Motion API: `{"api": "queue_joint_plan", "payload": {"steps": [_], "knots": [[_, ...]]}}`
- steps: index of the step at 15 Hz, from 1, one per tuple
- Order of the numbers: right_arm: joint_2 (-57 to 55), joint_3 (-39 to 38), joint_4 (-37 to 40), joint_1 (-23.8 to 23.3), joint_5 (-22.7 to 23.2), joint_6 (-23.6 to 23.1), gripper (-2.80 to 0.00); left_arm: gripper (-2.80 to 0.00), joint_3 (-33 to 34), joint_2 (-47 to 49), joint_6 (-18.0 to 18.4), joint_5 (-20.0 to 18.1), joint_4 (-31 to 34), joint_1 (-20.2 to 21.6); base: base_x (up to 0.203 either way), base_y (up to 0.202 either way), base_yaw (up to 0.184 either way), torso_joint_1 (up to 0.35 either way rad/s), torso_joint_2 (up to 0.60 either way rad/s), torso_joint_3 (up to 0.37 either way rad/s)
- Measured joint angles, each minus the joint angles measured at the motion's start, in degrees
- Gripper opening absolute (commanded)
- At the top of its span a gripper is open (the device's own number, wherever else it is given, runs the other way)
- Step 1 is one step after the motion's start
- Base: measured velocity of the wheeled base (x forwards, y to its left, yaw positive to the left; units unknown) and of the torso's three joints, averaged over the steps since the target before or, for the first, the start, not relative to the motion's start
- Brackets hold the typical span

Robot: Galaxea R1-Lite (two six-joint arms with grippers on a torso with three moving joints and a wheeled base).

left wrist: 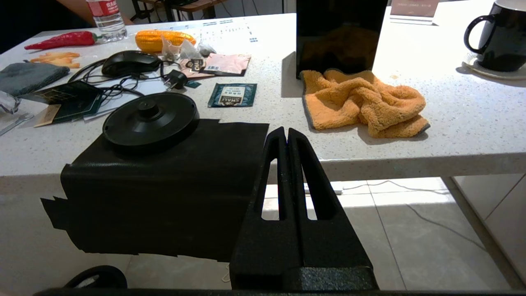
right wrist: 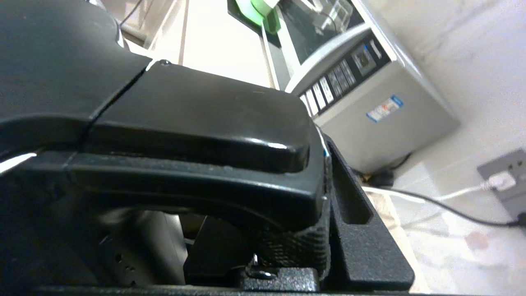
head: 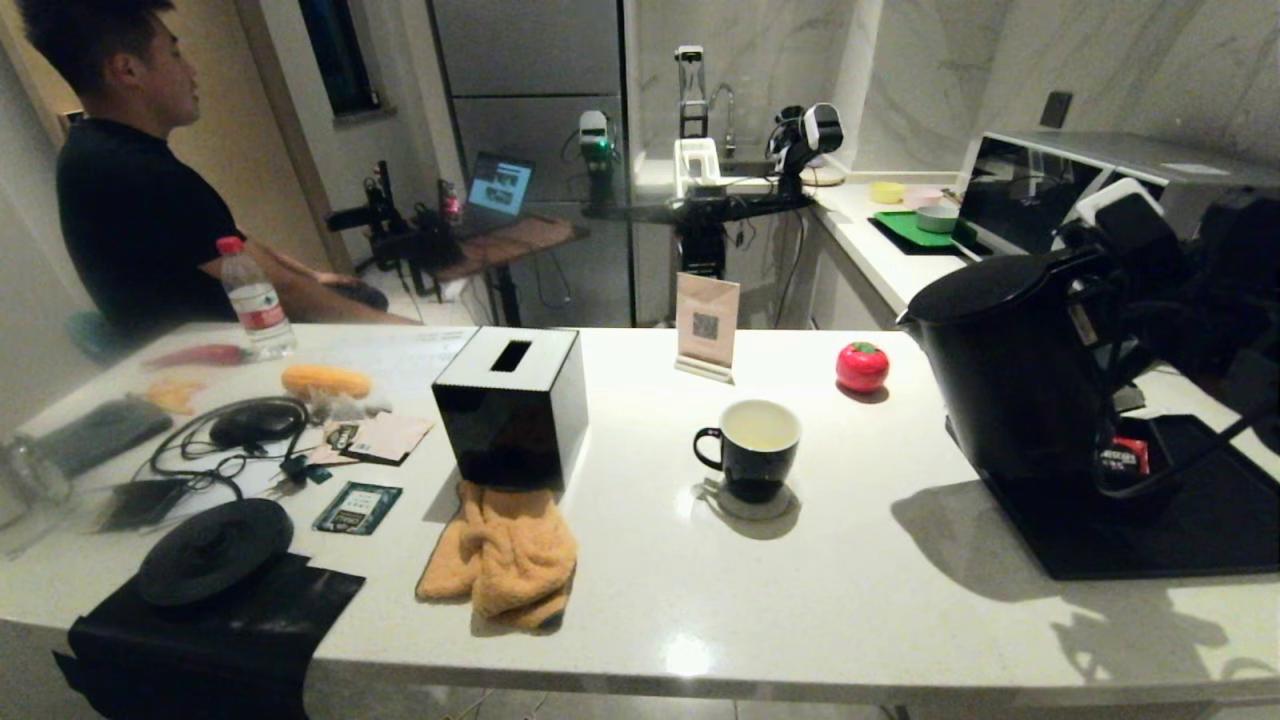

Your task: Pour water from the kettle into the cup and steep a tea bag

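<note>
— closest thing to us is the kettle (head: 1010,370), big matte black body, short spout aimed toward the middle of the desk (head: 800,600). the right gripper (right wrist: 324,213) is clamped round its loop handle; from the wrist you just see the glossy handle filling the jaws.

— so has it poured, you think?

— looks like it. the cup (head: 750,448) sits on a small coaster mid-desk, well apart from the kettle, and there's pale yellowish water (head: 760,428) low against the white inside. the kettle is still tilted, spout side down, over the dark mat on the right, but not over the cup, so i'd guess the pouring part is done or close to it.

— and the tea bag?

— not in the cup as far as i can see, no string over the rim. there are sachets and small bags (left wrist: 187,49) in the clutter on the left near the mouse (left wrist: 129,62), too small to be sure which is which. steeping is what's left, and the round kettle base (left wrist: 150,119) on the left has nothing on it.

— the other arm?

— left gripper (left wrist: 286,135) hangs above the desk edge, fingers pressed together, holding nothing.
</note>
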State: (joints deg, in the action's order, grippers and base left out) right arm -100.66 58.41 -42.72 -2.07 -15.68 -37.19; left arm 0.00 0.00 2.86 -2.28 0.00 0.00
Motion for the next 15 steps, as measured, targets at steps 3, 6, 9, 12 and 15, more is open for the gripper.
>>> {"api": "queue_joint_plan", "payload": {"steps": [3, 6, 9, 12, 15], "knots": [[0.38, 0.29, 0.71, -0.60, -0.02, 2.53, -2.80, -2.80, 0.00, 0.00, 0.00, 0.02, 0.00, 0.00, 0.000, 0.000, 0.000, 0.000, 0.00, 0.000], [0.49, 1.74, 1.67, -1.32, -0.02, 6.10, -2.80, -2.80, 0.00, 0.00, 0.00, 0.00, 0.00, 0.00, 0.000, 0.000, 0.000, 0.000, 0.00, 0.000], [0.66, 2.39, 1.80, -3.33, -0.32, 10.44, -2.80, -2.80, 0.00, 0.00, 0.02, 0.00, 0.00, 0.00, 0.000, 0.000, 0.000, 0.000, 0.00, 0.000], [0.94, 2.47, 1.65, -7.05, -0.63, 13.96, -2.80, -2.80, 0.00, 0.00, 0.02, 0.02, 0.00, 0.00, 0.000, 0.000, 0.000, 0.000, 0.00, 0.000], [1.40, 2.47, 1.58, -11.25, -0.68, 18.39, -2.80, -2.80, 0.00, 0.00, 0.02, 0.00, 0.00, 0.00, 0.000, 0.000, 0.000, 0.000, 0.00, 0.000]]}}
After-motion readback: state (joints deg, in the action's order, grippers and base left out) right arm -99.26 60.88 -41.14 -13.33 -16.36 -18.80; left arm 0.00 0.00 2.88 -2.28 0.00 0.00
